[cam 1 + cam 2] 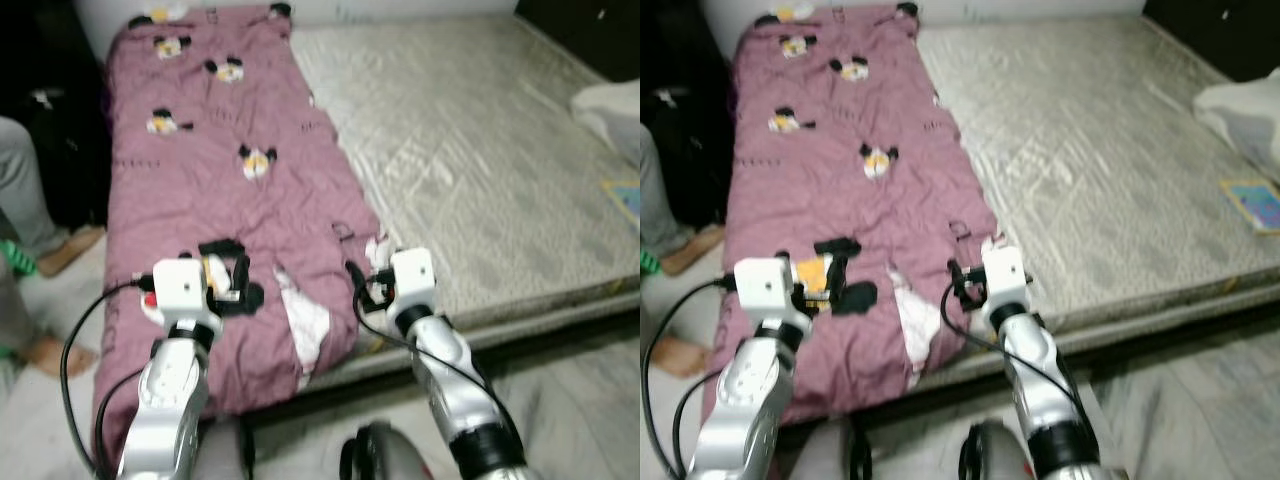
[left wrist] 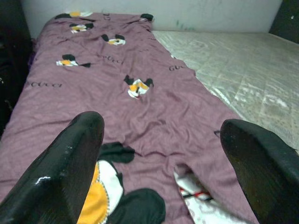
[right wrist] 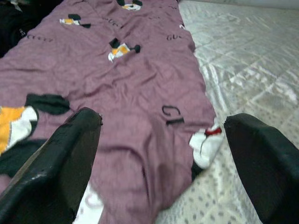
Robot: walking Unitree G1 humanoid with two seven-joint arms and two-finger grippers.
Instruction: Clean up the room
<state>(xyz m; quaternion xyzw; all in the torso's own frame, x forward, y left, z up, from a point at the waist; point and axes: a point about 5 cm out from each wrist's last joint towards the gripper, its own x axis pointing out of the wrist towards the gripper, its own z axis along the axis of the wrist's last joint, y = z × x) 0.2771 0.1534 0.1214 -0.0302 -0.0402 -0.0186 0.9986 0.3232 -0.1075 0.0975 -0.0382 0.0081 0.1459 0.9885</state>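
Mauve-pink cotton blanket printed with black-and-yellow cartoon mice (image 1: 215, 190) lies lengthwise along the robot's left side of a bare grey quilted mattress (image 1: 480, 150). Its near end drapes over the mattress's front edge; a white patterned underside (image 1: 308, 325) is turned up at a slit in the near hem. Surface rumpled, with soft creases throughout.

Left gripper (image 2: 163, 154) hovers low over the blanket's near end, fingers (image 2: 70, 163) spread wide, nothing between them. Right gripper (image 3: 163, 154) sits near the blanket's near right corner, where cloth meets mattress; its fingers (image 3: 60, 158) also stand wide apart and hold nothing.

Handling, as a judgement: light, limp fabric that will sag and bunch rather than hold shape; not fragile, unlikely to slip once pinched. Best hold looks like the two near corners or the near hem (one gripper each), pinching a fold of cloth rather than pressing flat.

Surroundings: a white bag or bundle (image 1: 610, 110) and a small coloured booklet (image 1: 625, 195) lie at the mattress's far right edge. A person's grey-trousered leg and bare foot (image 1: 70, 250) are at the left, on a pale floor (image 1: 590, 400).
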